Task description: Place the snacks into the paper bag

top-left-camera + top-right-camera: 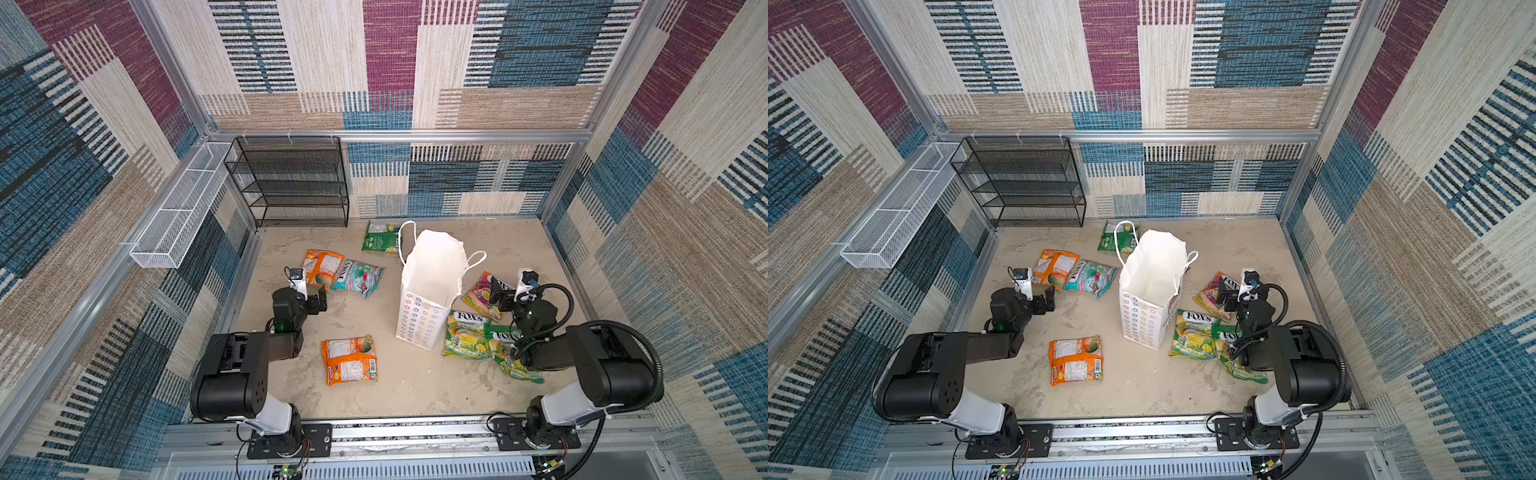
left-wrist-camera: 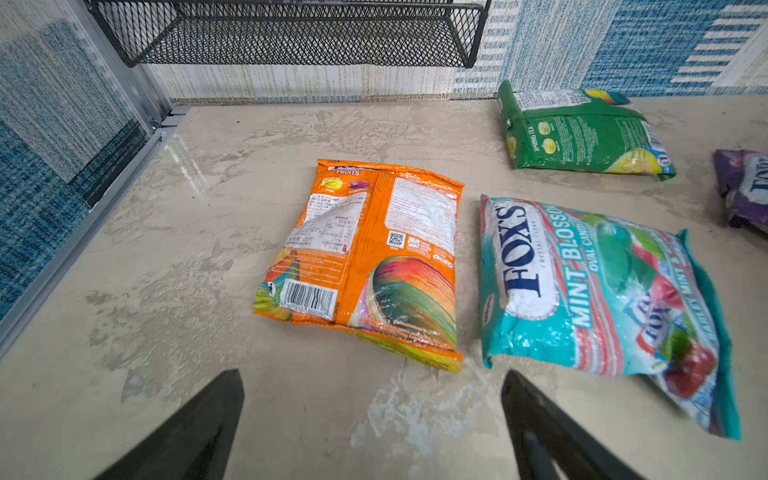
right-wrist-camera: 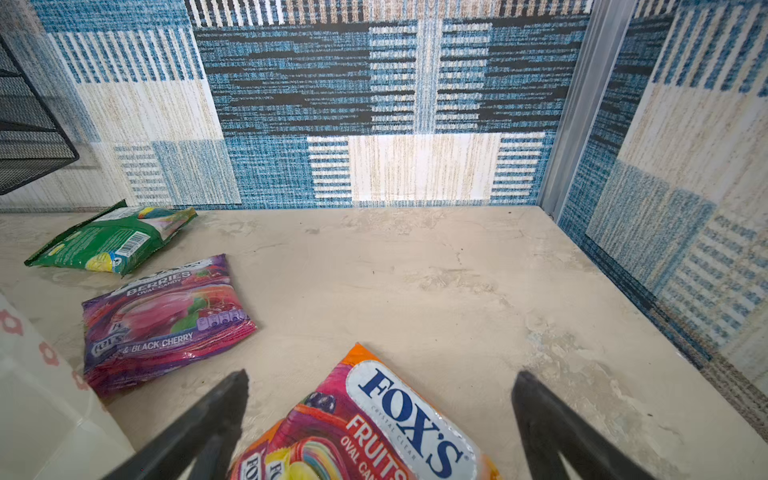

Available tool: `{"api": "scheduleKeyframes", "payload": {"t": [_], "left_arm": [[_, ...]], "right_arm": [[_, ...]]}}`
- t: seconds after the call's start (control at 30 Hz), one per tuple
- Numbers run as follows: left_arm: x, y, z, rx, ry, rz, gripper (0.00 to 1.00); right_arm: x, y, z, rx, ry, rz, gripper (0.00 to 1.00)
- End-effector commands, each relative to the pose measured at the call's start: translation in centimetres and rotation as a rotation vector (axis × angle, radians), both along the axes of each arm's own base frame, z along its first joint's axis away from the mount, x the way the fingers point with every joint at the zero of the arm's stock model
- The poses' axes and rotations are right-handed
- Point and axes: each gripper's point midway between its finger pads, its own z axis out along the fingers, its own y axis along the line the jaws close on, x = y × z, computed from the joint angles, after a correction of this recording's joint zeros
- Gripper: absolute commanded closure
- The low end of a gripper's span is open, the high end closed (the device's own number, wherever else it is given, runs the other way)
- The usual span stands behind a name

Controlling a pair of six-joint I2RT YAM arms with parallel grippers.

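Note:
The white paper bag stands upright and open mid-table. Snacks lie flat around it. An orange packet and a teal one lie just ahead of my open, empty left gripper. A green packet lies behind the bag. Another orange packet lies near the front. My right gripper hovers open over a multicolour Fruits packet. Two yellow-green packets lie under the right arm. A purple berries packet lies beside the bag.
A black mesh shelf rack stands at the back left corner. A white wire basket hangs on the left wall. Patterned walls close in the table on three sides, and a metal rail with both arm bases runs along the front.

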Motion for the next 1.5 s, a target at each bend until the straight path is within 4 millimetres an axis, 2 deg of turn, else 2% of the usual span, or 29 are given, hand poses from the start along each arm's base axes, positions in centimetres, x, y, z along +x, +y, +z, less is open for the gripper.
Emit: {"api": "scheduleKeyframes", "payload": {"t": [0.0,0.87,0.97,1.1,1.17,1.27,1.3,1.4,1.47], "left_arm": [[0.2,0.0,0.2,0.013,-0.008,-0.007,0.01],[0.4,0.3,0.1,-0.003,0.007,-0.003,0.01],[0.2,2.0,0.2,-0.004,-0.002,0.108,0.00],[0.2,2.3,0.2,-0.002,-0.003,0.122,0.00],[0.1,2.5,0.8,-0.002,-0.015,0.136,0.00],[-0.1,4.1,2.7,0.000,0.073,0.240,0.00],[-0.3,4.6,3.5,-0.017,0.101,0.282,0.00],[-2.4,5.8,5.7,-0.123,0.172,0.429,0.00],[-4.1,5.6,7.0,-0.244,0.221,0.497,0.00]], "right_arm": [[0.0,0.2,0.8,-0.008,-0.033,0.014,0.00],[0.0,0.3,0.7,-0.005,-0.030,0.017,0.00],[0.0,0.3,0.7,-0.006,-0.031,0.018,0.00],[0.0,0.3,0.8,-0.005,-0.031,0.019,0.00],[0.0,0.3,0.9,-0.004,-0.034,0.017,0.00],[0.0,-0.9,2.8,0.024,-0.040,-0.055,0.00],[0.4,-1.9,3.5,0.055,-0.007,-0.117,0.00],[0.4,-3.4,6.2,0.169,0.009,-0.216,0.00],[0.1,-4.7,7.7,0.266,0.026,-0.301,0.00]]}}
